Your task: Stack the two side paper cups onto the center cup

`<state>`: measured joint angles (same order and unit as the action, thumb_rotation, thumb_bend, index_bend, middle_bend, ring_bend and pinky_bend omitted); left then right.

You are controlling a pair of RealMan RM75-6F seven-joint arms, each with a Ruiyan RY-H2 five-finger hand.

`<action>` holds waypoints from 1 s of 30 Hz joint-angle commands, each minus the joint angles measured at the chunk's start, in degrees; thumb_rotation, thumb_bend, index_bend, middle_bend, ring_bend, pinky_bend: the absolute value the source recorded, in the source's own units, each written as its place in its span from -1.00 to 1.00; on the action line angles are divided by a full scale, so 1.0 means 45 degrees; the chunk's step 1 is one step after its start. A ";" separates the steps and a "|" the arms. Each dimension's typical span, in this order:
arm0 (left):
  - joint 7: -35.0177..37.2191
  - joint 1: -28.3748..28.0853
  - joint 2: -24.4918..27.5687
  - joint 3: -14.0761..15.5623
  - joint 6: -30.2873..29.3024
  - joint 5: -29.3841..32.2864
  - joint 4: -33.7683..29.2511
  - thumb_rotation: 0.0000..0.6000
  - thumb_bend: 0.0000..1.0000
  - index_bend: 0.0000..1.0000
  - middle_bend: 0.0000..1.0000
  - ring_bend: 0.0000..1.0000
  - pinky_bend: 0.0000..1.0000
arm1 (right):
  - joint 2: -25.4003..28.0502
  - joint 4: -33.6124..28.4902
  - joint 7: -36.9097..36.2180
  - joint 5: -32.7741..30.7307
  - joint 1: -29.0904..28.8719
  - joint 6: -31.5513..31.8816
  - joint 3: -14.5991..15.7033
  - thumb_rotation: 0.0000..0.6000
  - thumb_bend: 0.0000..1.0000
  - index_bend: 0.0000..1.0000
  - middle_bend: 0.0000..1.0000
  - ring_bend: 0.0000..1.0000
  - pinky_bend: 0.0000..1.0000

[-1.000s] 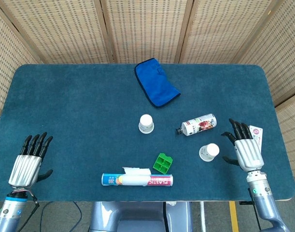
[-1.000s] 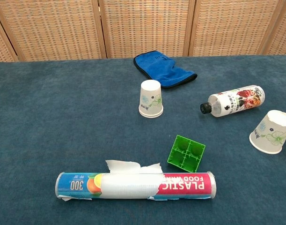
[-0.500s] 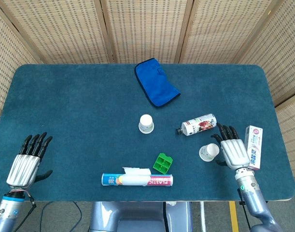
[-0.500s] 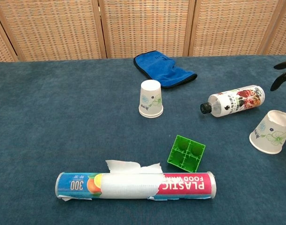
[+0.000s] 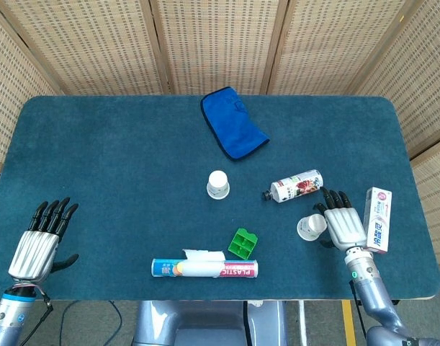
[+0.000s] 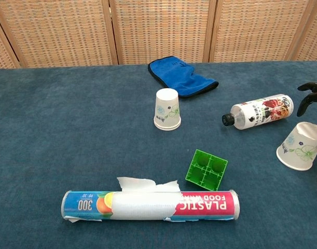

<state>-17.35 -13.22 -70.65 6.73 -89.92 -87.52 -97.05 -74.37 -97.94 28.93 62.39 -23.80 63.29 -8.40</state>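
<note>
The right robot hand point(image 5: 340, 220) is hovering with fingers spread, holding nothing, just beside the upside-down paper cup point(image 5: 310, 227) near the bench's point(image 5: 97, 144) right edge. The center cup point(image 5: 217, 184) is standing upside down mid-bench. The left robot hand point(image 5: 39, 245) is hovering open near the front left corner.

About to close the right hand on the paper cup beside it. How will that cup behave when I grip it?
The paper cup stands upside down on its rim, so it would probably tip or skid if nudged. It looks thin and empty: likely very light and easily crushed. The right hand sits right beside it with fingers apart; the bottle lying nearby may roll if bumped.
</note>
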 commanded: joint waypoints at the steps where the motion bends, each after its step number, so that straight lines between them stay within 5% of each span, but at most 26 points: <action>1: -0.0035 0.0048 -0.0005 -0.0061 0.0070 -0.0080 -0.0010 1.00 -0.87 -0.93 -1.00 -1.00 -1.00 | -0.0116 0.0187 -0.0083 -0.0119 -0.0101 -0.0094 0.0007 1.00 -0.76 -0.31 -0.98 -1.00 -0.97; 17: 0.0132 0.0330 0.0067 -0.0522 0.0406 -0.0313 0.0037 1.00 -0.87 -0.92 -1.00 -1.00 -1.00 | -0.0856 0.1421 -0.0053 -0.0448 -0.0651 -0.0150 -0.0050 1.00 -0.71 0.10 -0.76 -1.00 -0.93; 30: 0.0309 0.0555 0.0149 -0.0887 0.0563 -0.0407 0.0061 1.00 -0.87 -0.91 -1.00 -1.00 -1.00 | 0.0126 -0.0837 0.0691 0.0116 -0.1373 0.0671 -0.0938 1.00 -0.71 0.10 -0.76 -1.00 -0.93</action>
<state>-15.96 -10.74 -69.99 2.74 -87.40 -89.35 -96.79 -74.65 -99.94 30.73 62.88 -29.01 65.72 -11.61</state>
